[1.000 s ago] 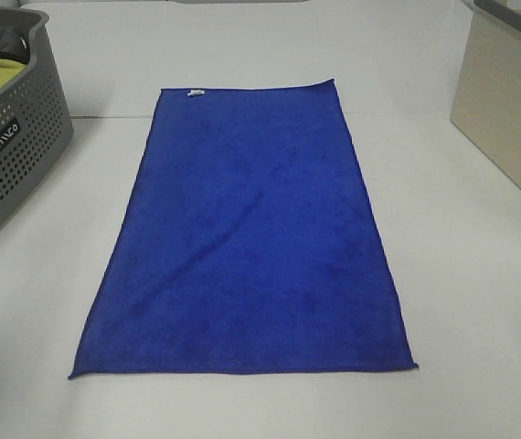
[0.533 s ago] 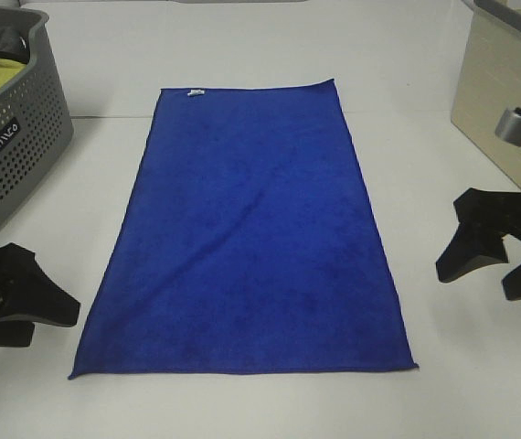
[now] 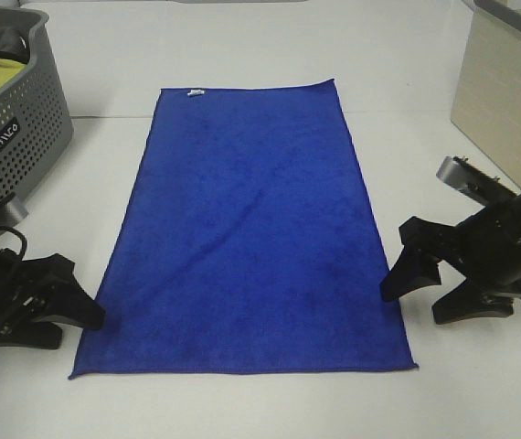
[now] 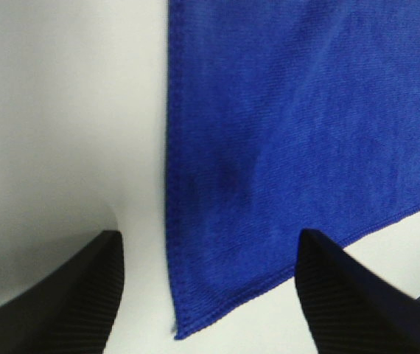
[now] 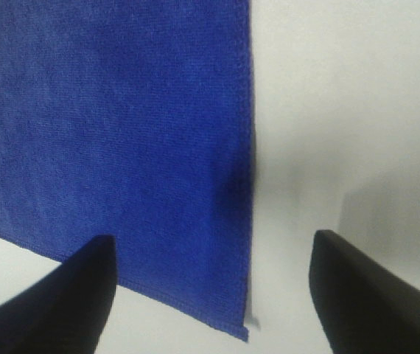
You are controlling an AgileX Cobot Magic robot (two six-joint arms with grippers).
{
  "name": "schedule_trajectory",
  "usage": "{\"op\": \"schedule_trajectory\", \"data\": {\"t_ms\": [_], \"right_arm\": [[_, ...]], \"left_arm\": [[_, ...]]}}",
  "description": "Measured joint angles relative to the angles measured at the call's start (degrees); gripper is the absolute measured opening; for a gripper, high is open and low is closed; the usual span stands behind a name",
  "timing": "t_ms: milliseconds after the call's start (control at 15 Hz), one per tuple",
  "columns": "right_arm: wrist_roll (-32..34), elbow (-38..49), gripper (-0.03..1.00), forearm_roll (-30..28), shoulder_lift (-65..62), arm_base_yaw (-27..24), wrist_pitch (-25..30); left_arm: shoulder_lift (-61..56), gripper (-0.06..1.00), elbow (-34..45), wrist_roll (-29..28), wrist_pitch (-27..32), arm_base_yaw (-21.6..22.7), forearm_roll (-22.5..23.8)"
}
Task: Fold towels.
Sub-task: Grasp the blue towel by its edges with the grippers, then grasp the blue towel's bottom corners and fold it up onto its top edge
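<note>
One blue towel (image 3: 251, 238) lies flat; the left gripper (image 3: 79, 327) and right gripper (image 3: 411, 305), both spread apart, flank its near corners.

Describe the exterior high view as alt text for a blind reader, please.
A blue towel lies unfolded on a white table, with the open left end effector and open right end effector flanking its near end. A grey basket stands far left.

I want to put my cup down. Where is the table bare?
Bare table lies behind the towel, between basket and box, and along the towel's front edge. Crowded beside its front corners: left gripper, right gripper.
</note>
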Motion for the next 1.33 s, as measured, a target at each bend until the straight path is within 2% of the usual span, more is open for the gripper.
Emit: {"op": "schedule_trajectory", "data": {"t_ms": [267,400,533,667,733,867,1067,1333], "right_arm": [[-0.9,-0.4,0.68,3.8,3.4,6.8,-2.5],[-0.9,-0.9,0.58,6.0,4.3,8.4,-4.4],[-0.9,-1.1,0.33,5.7,5.0,8.4,-6.2],[-0.9,-1.1,0.04,5.5,5.5,8.4,-8.0],[-0.9,-1.1,0.00,5.5,5.5,8.4,-8.2],[-0.9,-1.1,0.00,5.4,4.6,8.4,-7.6],[0.5,0.6,0.00,4.7,-2.3,8.4,-5.7],[2.4,10.2,0.00,2.8,-10.9,8.4,-3.2]], "left_arm": [[1.8,0.64,-2.4,-0.8,-0.6,-4.8,-1.5],[3.8,0.58,-4.4,-1.5,-0.2,-7.4,-3.1],[4.6,0.41,-5.1,-1.7,-0.6,-8.5,-3.2],[5.0,0.14,-5.1,-1.7,-2.0,-8.7,-2.3],[5.0,0.03,-5.1,-1.7,-2.5,-8.7,-2.1],[3.1,0.00,-5.1,-2.0,-2.5,-8.7,-0.7],[-4.1,0.00,-2.9,-6.5,-2.5,-8.7,3.7],[-12.5,0.00,4.9,-10.4,-2.2,-8.7,6.5]]}}
